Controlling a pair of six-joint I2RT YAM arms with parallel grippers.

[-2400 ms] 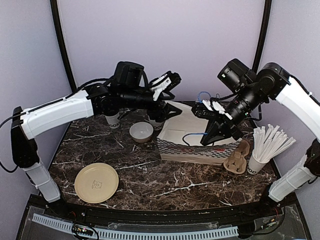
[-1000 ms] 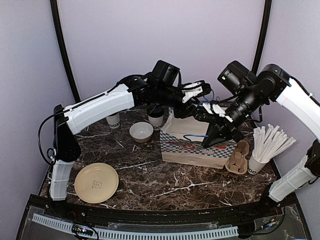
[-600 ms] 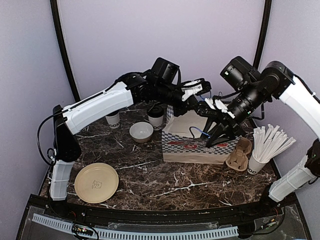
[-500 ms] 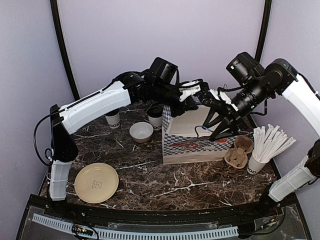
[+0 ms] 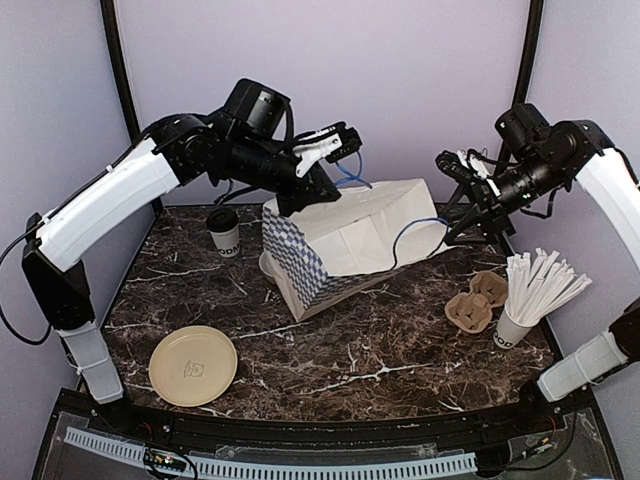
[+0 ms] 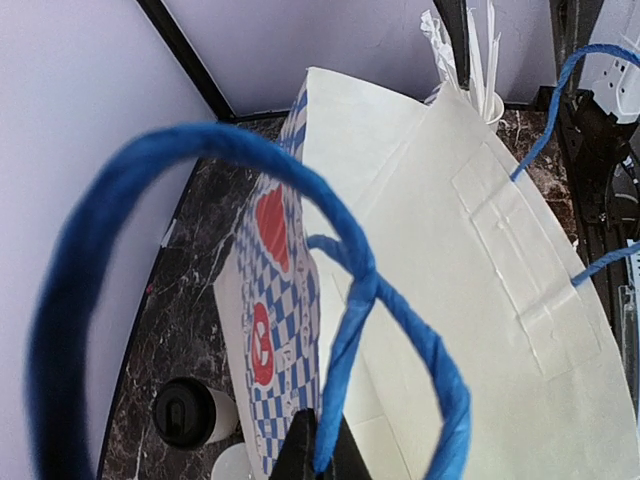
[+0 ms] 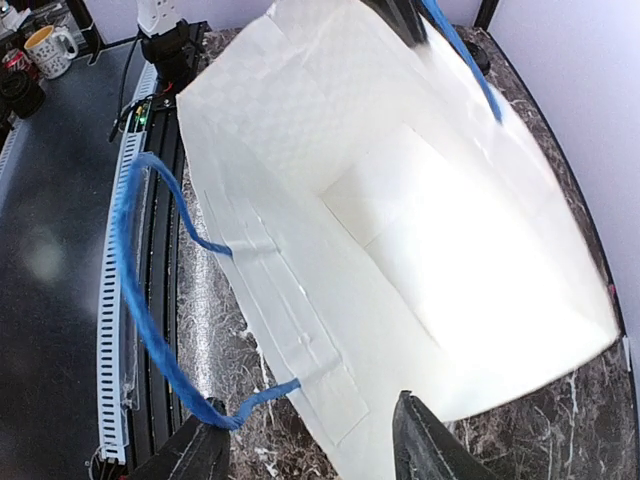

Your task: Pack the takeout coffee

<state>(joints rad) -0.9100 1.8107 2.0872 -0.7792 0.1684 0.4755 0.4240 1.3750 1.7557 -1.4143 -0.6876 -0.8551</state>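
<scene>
Two takeout coffee cups [image 5: 225, 233], white with black lids, stand at the back left of the table; the lid [image 6: 185, 412] of one shows beside the bag in the left wrist view. My left gripper [image 5: 343, 153] is shut on one blue handle [image 6: 345, 330] of the checkered paper bag [image 5: 350, 240] and holds it up, tilted. The bag's open mouth [image 7: 420, 210] faces my right gripper [image 5: 462, 222]. That gripper [image 7: 310, 450] is open, with the bag's other blue handle [image 7: 140, 290] looped beside its left finger.
A white bowl [image 6: 232, 462] sits by the bag's base, mostly hidden in the top view. A tan plate [image 5: 193, 366] lies front left. A brown cup carrier [image 5: 478, 303] and a cup full of white sticks [image 5: 535, 285] stand at the right.
My left gripper closed on the bag's handle and pulled it up and left, tipping the bag. My right gripper opened, let its handle go and drew back to the right.
</scene>
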